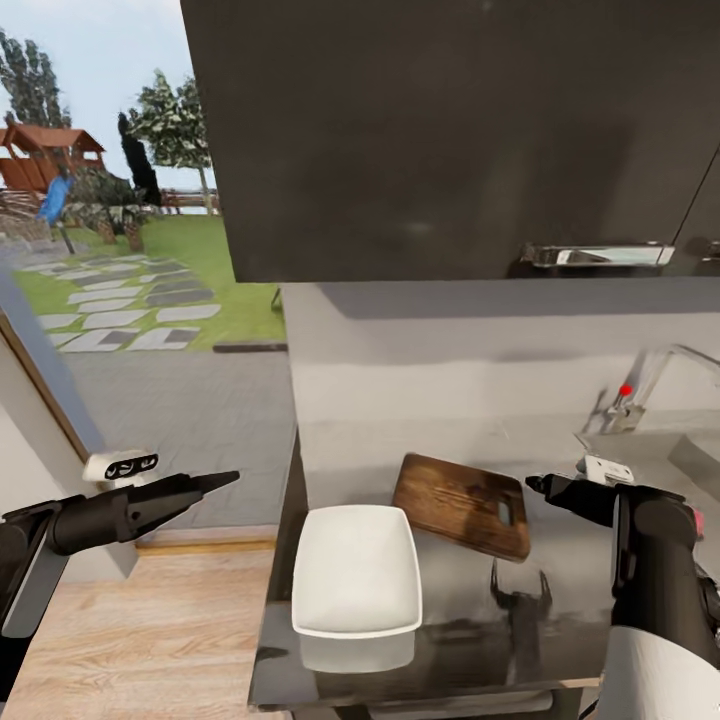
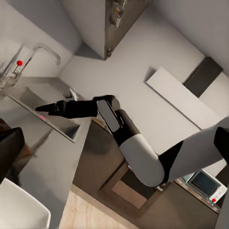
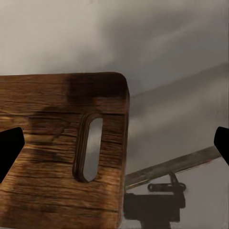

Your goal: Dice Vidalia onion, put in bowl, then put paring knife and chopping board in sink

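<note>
The dark brown chopping board (image 1: 455, 503) lies flat on the dark grey countertop (image 1: 480, 620), its slot hole (image 3: 89, 149) at the end nearest my right gripper. Just left of the board and near the front edge sits the white bowl (image 1: 357, 572), which holds nothing. My right gripper (image 1: 535, 485) hovers open over the board's handle end, its fingertips (image 3: 9, 149) spread wide. My left gripper (image 1: 222, 480) hangs open in the air left of the counter, over the floor. The sink (image 2: 50, 117) and its tap (image 1: 640, 385) are at the far right. The onion is by the sink, and the paring knife is out of view.
A dark wall cabinet (image 1: 450, 130) hangs low over the counter. The counter's left end (image 1: 283, 560) drops to a wooden floor (image 1: 130, 640). A large window (image 1: 110, 200) on the left looks onto a garden. An oven (image 2: 205, 183) stands across the room.
</note>
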`<state>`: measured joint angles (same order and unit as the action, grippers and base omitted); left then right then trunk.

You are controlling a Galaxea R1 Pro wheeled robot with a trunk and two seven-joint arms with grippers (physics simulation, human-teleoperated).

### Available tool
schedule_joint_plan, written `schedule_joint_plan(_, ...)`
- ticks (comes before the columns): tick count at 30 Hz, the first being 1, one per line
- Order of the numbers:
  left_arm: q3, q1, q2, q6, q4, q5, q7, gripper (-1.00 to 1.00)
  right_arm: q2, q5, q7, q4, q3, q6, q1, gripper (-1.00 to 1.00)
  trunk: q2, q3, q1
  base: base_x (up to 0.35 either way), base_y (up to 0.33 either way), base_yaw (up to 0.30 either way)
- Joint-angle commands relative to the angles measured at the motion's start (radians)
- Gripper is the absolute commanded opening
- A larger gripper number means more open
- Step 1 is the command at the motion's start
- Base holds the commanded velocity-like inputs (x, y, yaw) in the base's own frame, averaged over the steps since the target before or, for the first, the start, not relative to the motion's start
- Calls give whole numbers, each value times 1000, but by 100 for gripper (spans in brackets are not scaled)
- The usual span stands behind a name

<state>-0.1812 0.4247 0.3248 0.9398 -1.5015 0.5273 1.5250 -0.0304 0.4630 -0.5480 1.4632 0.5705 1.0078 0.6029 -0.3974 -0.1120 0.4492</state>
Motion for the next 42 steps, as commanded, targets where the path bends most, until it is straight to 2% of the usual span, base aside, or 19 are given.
schedule_joint_plan(1, 0, 1, 0, 10, 0, 1, 3, 100, -1, 10, -10, -12, 3, 2, 2, 100, -3, -4, 1, 193, -63, 0)
schedule_joint_plan(32, 0, 1, 2, 14, 0, 0, 3, 100, 9, 16, -12, -40, -5, 17, 2, 100, -3, -54, 1, 20, -6, 0)
schedule_joint_plan(42, 0, 1, 1, 16, 1, 3, 5, 100, 9, 16, -10, -40, -5, 16, 2, 100, -3, -70, 1, 193, -17, 0)
